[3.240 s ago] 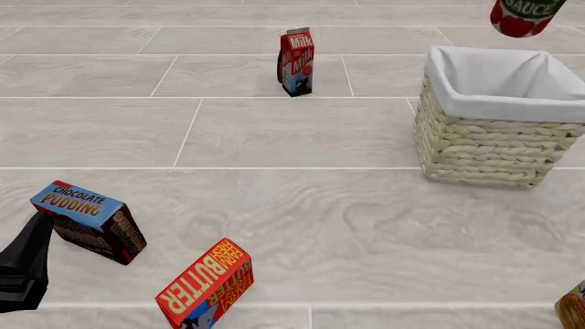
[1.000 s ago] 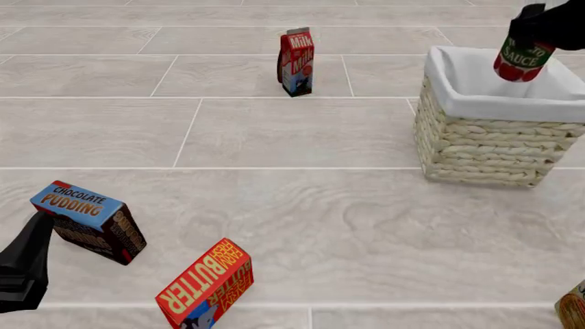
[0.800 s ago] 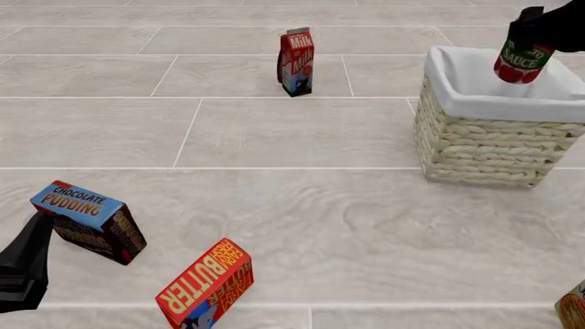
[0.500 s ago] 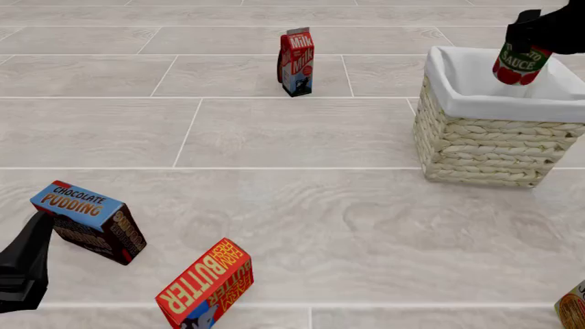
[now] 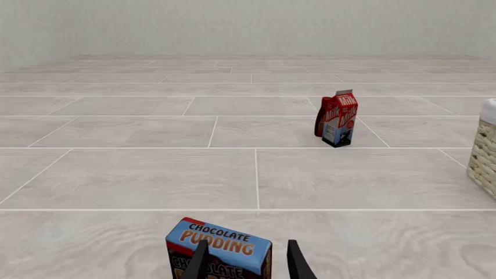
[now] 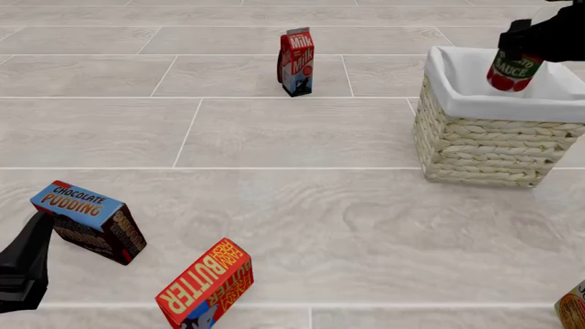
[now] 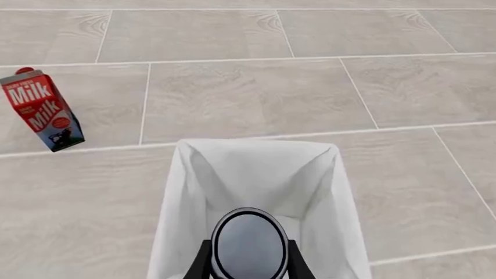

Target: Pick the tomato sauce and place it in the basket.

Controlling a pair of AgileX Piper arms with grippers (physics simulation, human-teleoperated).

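Observation:
The tomato sauce (image 6: pixel 510 70), a small can with a red and green label, hangs upright over the open top of the wicker basket (image 6: pixel 484 144), its lower end dipping below the white cloth rim. My right gripper (image 6: pixel 517 46) is shut on the can near its top. In the right wrist view the can's dark metal top (image 7: pixel 250 241) sits between the fingers (image 7: pixel 203 263), with the basket's white lining (image 7: pixel 256 168) straight beneath. My left gripper (image 6: pixel 37 236) rests open low at the near left, its fingertips (image 5: pixel 197 263) just short of the chocolate pudding box (image 5: pixel 219 251).
A milk carton (image 6: pixel 295 62) stands upright at the back centre, left of the basket. The chocolate pudding box (image 6: pixel 92 223) and a butter box (image 6: pixel 205 284) lie tilted at the near left. Part of another object (image 6: pixel 574 310) shows at the near right corner.
The right gripper has carried the tomato sauce down from above the frame's top edge and slightly left, so it now hangs lower over the basket's opening. The left arm has not moved.

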